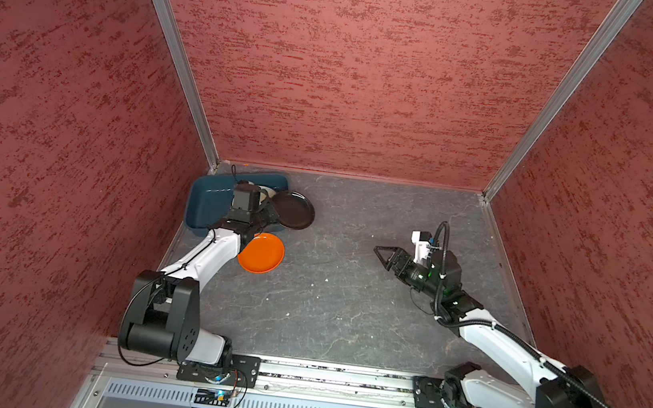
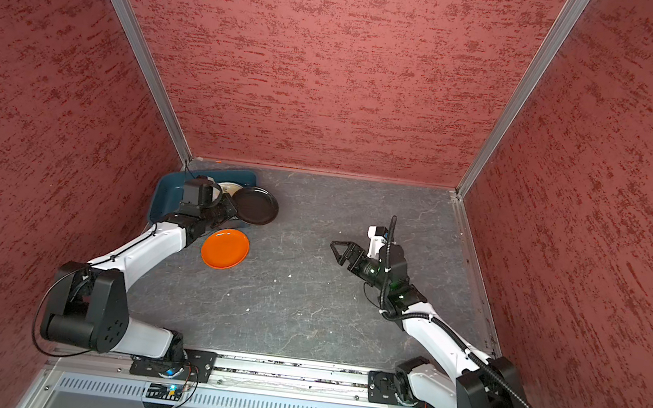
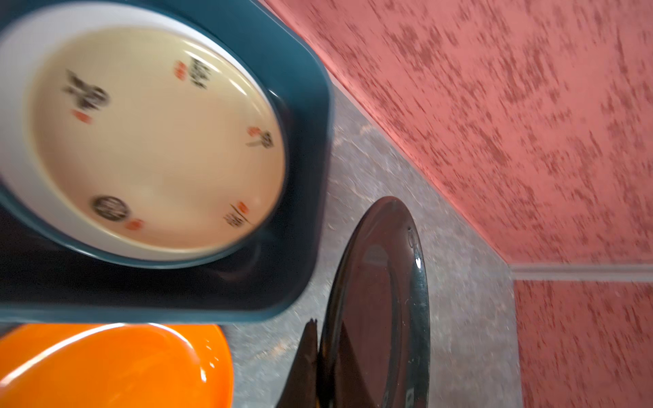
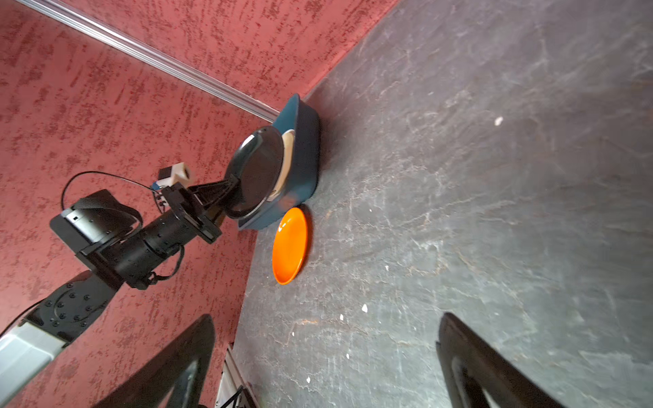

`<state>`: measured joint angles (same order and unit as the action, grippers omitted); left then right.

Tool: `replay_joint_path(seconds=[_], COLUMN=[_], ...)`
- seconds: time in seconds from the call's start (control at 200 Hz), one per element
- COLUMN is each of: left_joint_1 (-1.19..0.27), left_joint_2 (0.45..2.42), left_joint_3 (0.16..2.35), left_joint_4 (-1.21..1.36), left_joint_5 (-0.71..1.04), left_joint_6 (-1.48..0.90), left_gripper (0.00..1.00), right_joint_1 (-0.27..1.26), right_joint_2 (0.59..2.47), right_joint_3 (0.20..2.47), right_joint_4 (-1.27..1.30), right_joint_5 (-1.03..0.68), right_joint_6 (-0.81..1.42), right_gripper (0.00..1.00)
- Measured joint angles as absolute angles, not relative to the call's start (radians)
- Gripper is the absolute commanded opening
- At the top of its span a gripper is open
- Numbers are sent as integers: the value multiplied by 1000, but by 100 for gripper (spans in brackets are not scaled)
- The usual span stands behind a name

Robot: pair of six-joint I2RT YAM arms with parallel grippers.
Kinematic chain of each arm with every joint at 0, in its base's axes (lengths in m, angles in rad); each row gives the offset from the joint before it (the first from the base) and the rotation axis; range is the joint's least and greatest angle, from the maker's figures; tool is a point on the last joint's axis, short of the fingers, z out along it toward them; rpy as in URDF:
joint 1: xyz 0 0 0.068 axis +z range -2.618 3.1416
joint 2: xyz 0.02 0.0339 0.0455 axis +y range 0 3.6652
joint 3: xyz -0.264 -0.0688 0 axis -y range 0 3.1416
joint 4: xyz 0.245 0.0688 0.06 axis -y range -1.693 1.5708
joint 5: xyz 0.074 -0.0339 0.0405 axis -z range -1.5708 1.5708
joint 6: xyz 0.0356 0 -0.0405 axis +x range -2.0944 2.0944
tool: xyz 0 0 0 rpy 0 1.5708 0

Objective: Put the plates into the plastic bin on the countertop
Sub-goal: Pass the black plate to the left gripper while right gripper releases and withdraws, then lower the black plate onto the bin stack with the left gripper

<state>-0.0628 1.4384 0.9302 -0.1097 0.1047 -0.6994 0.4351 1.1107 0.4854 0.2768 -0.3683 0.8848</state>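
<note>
Gripping glossy, round black plate [image 3: 374, 300].

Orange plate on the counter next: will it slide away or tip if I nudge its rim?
The round glossy orange plate lies flat on the grey stone-look countertop, so a nudge likely slides it, not rolls it. Its shiny surface suggests a slippery pinch. It looks stiff; pressing down on the raised rim could tip it.
</note>
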Motion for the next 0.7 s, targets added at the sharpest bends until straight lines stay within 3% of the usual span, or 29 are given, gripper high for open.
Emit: replay_joint_path(seconds=[0.441,0.696], left_joint_1=[142,185], left_joint_2=[1598,1678], left_joint_3=[1007,1045], left_joint_4=[-73,-55], left_joint_5=[113,157], left_joint_6=[-741,-749], left_gripper=[0,0], right_joint_1=[435,435], right_joint_2=[1116,1154], right_joint_3=[485,485], right_joint_4=[236,237], right_joint_5=[-343,-344], right_joint_6=[859,856], right_gripper=[99,99])
